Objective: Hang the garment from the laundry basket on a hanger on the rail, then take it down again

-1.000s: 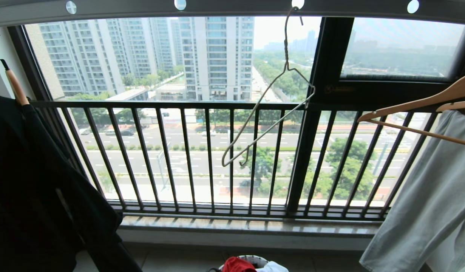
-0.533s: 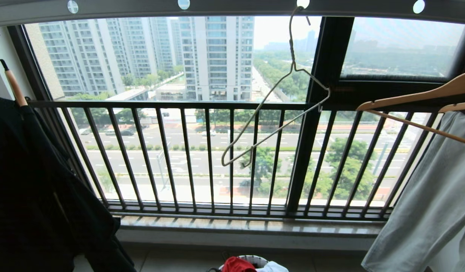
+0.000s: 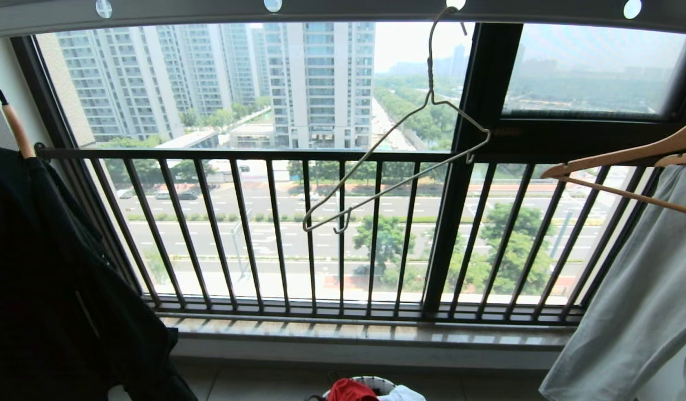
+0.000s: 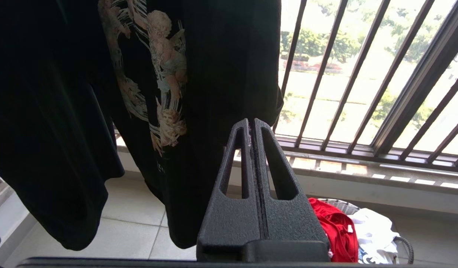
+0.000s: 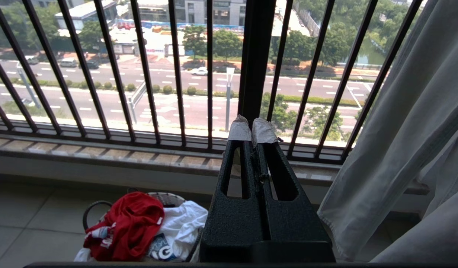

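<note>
The red garment (image 5: 128,223) lies crumpled in the laundry basket (image 5: 165,198) on the floor below the window; in the head view only its top (image 3: 351,390) peeks in at the bottom edge. An empty wire hanger (image 3: 398,167) hangs tilted from a hole in the grey rail (image 3: 348,10) overhead. My left gripper (image 4: 251,124) is shut and empty, held in front of a hanging black shirt, with the garment (image 4: 335,230) low beside it. My right gripper (image 5: 253,128) is shut and empty, its taped tips pointing at the window bars above the basket. Neither arm shows in the head view.
A black printed shirt (image 3: 53,278) hangs at the left and a pale grey garment (image 3: 632,301) on wooden hangers (image 3: 627,159) at the right. A black railing (image 3: 298,234) and stone sill (image 3: 365,333) close the front. A white shirt (image 5: 180,227) shares the basket.
The wire hanger has swung on the rail, its lower end drifting left and up. The wooden hangers and the hung clothes have shifted slightly. Neither gripper shows in the earlier frames.
</note>
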